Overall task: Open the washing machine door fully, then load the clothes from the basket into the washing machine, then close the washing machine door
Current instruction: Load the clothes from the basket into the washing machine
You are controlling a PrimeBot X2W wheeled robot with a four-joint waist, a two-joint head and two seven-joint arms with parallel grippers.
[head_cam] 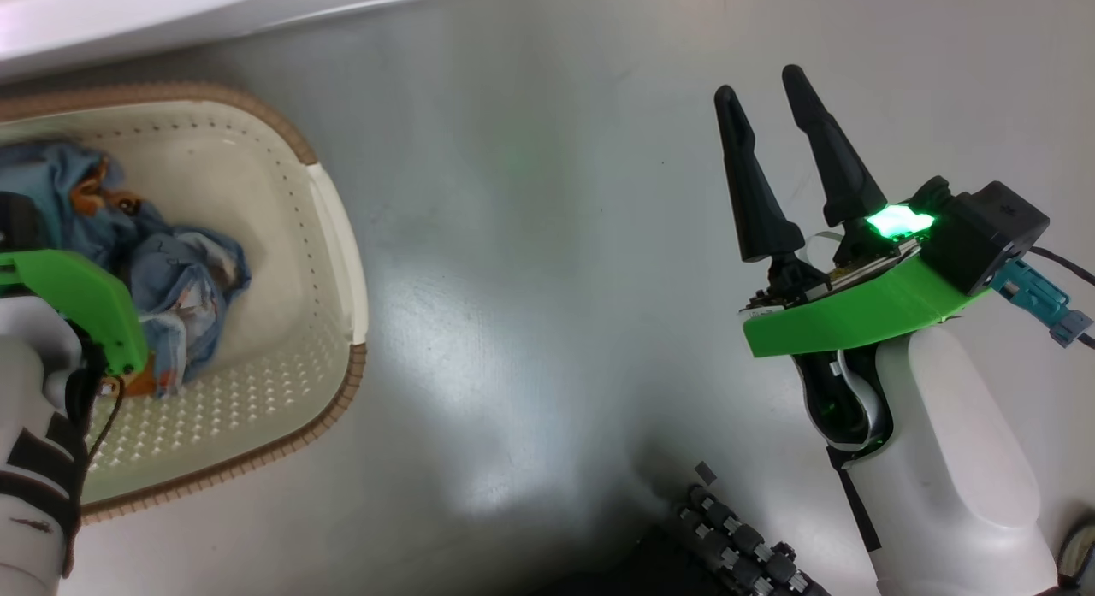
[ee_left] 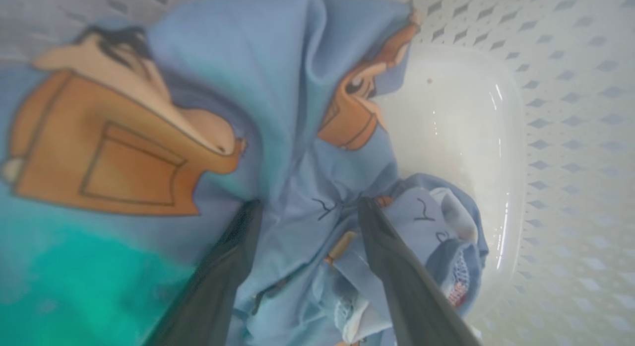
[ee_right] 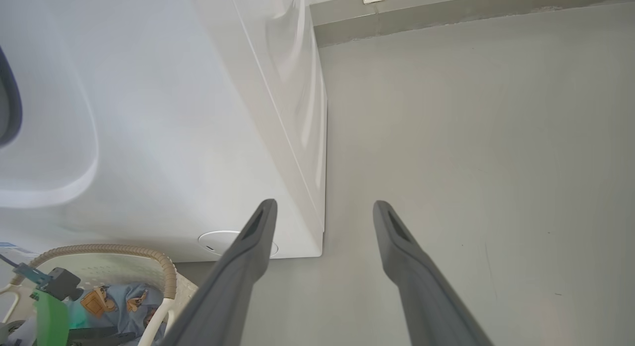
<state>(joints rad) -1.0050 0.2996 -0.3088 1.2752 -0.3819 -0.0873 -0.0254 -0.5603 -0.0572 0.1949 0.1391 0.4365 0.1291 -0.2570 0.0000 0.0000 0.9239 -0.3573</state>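
Left wrist view: left gripper [ee_left: 308, 203] spread wide and empty, its two dark fingers [ee_left: 225, 276] down among the clothes [ee_left: 287, 112], a blue fold between them.
Clothes: light blue with orange patches, bunched at one side of the basket [ee_left: 570, 88].
Head view: right gripper [head_cam: 759, 81] parted wide, holding nothing, over bare grey floor [head_cam: 530, 280], well apart from the basket.
Right wrist view: washing machine [ee_right: 173, 137] stands white on the floor, the basket just before its front, near the round cap [ee_right: 218, 239].
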